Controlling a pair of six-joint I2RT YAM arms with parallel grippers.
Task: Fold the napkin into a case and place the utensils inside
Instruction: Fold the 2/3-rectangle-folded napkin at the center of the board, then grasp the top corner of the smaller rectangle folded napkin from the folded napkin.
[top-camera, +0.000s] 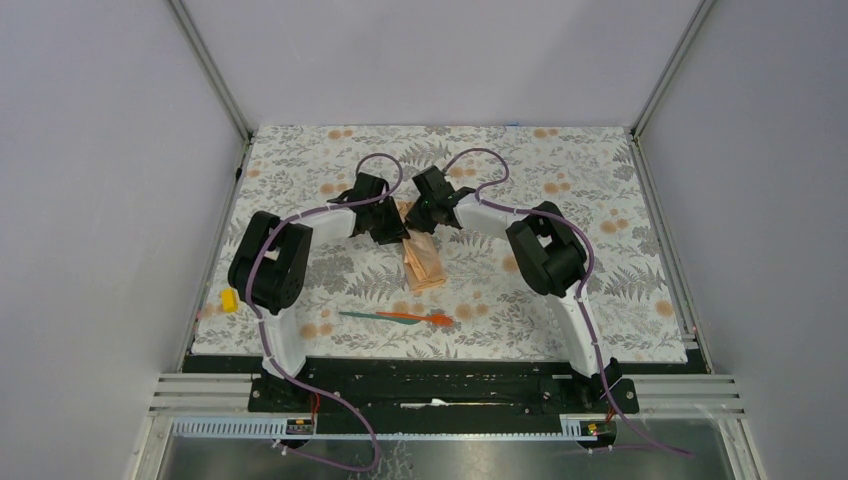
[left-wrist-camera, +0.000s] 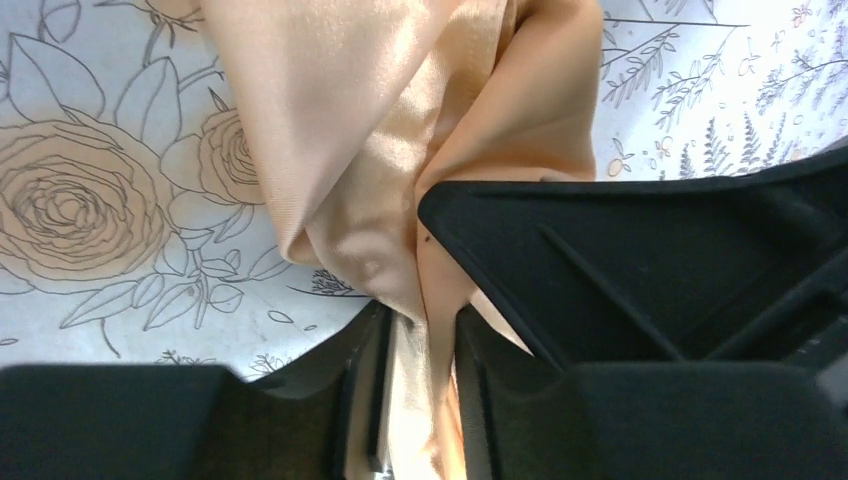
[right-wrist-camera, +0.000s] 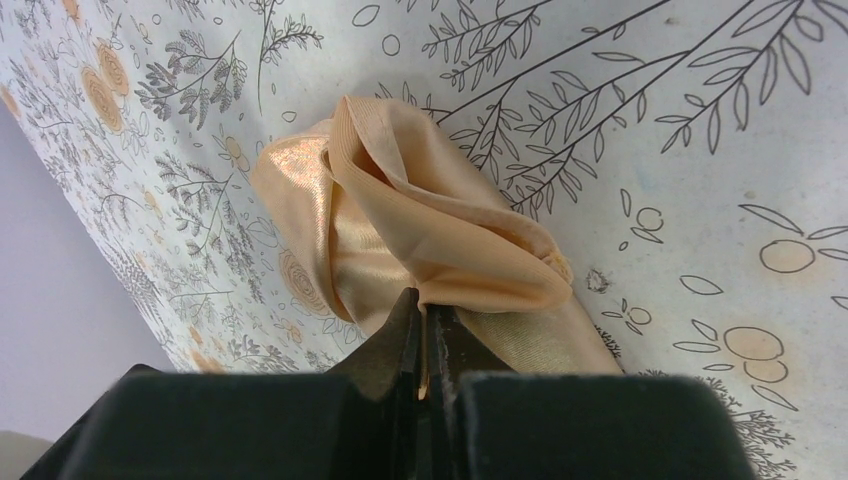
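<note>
Grey floral tablecloth (top-camera: 600, 200) covered the bench, plain walls all round.

Napkin (top-camera: 424, 264) sat near bench centre as a narrow folded strip running 12 to 6. Its 12 o'clock end was bunched and lifted, so it wasn't a clean case yet.

Right tool (right-wrist-camera: 425, 320) came in from 1 o'clock with its jaws together, pinching a thin edge of the bunched end.

Left tool (left-wrist-camera: 420, 325) came in from 10 o'clock with cloth running between its jaws. Couldn't tell whether it was actually clamped or just straddling the fold.

Utensils (top-camera: 410, 318), one teal and one orange, lay partly overlapping at 6 o'clock of the napkin, apart from it and untouched. Yellow block (top-camera: 229, 299) sat at the 9 o'clock edge, out of play.

My read: mid-fold, roughly halfway.
- Use the right pinch as the anchor.
- Confirm the left has every layer before pulling.
- Lay the flap down low and flat with the edges lined up.
- Leave the pocket mouth facing 6 o'clock.

Risk: a one-layer grab would skew or open the fold.
</note>
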